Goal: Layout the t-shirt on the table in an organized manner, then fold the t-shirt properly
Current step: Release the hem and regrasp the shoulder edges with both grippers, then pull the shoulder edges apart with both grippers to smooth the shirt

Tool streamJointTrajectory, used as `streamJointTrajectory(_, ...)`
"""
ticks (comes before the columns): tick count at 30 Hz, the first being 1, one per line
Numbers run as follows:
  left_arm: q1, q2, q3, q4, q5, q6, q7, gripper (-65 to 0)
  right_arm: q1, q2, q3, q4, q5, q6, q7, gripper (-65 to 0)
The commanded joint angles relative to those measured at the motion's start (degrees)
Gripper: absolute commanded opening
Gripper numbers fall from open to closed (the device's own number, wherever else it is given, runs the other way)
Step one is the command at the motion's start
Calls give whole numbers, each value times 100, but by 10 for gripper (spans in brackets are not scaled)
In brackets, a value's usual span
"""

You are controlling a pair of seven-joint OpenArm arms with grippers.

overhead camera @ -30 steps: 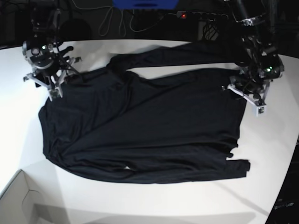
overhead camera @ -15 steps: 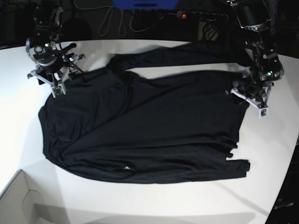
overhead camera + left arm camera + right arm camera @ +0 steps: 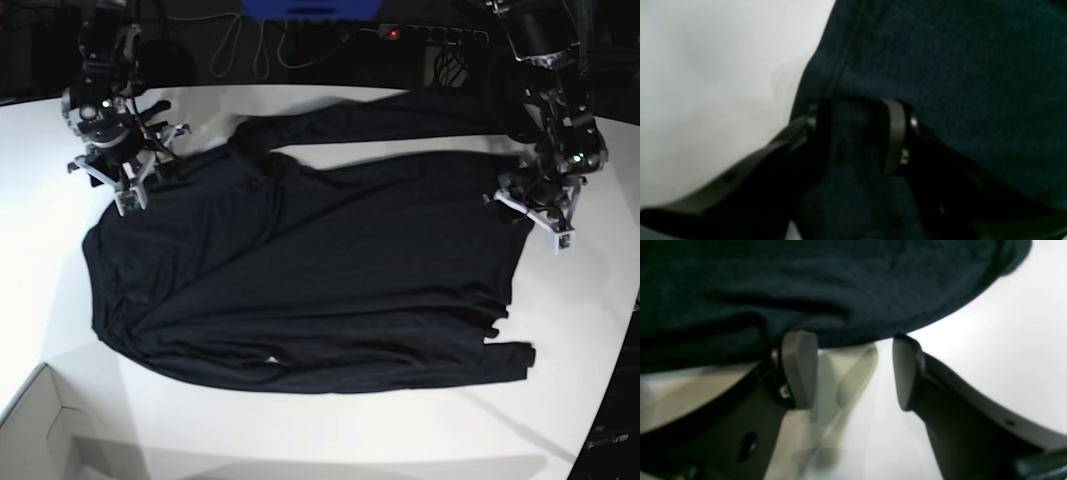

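Black t-shirt [image 3: 310, 270] spread flat on white tabletop [image 3: 40, 260]. Left gripper [image 3: 860, 133]: jaws part open, empty, above the shirt's edge. Right gripper [image 3: 853, 370]: jaws wide, empty, beside the opposite edge.

t-shirt [image 3: 310, 270] flat on table [image 3: 40, 200] — hands at edges
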Motion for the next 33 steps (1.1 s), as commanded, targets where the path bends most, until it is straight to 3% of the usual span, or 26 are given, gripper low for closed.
streamJointTrajectory(1, 14, -28, -8, -9, 98, 27, 218, -414, -3, 14, 14, 51, -41, -30, -40, -387)
streamJointTrajectory(5, 14, -28, -8, -9, 98, 27, 218, -414, 41, 14, 49, 51, -41, -30, -40, -638)
streamJointTrajectory(6, 14, -28, -8, -9, 98, 27, 218, -414, 94, 14, 49, 51, -58, -30, -101, -650)
streamJointTrajectory(16, 5, -37, -43, 35, 98, 27, 218, -414, 41, 5, 849, 358, -58, -13, -101, -650)
streamJointTrajectory(21, 5, -37, -52, 44, 98, 27, 218, -414, -29, -126, 840, 569, -50, 735, -119, -650)
streamJointTrajectory(24, 5, -37, -52, 44, 98, 27, 218, -414, 155, -258, 832, 526, -50, 744, -119, -650)
streamJointTrajectory(33, 5, -37, -52, 52, 98, 27, 218, -414, 375, -232, 287, 165, -67, 744, -119, -650)
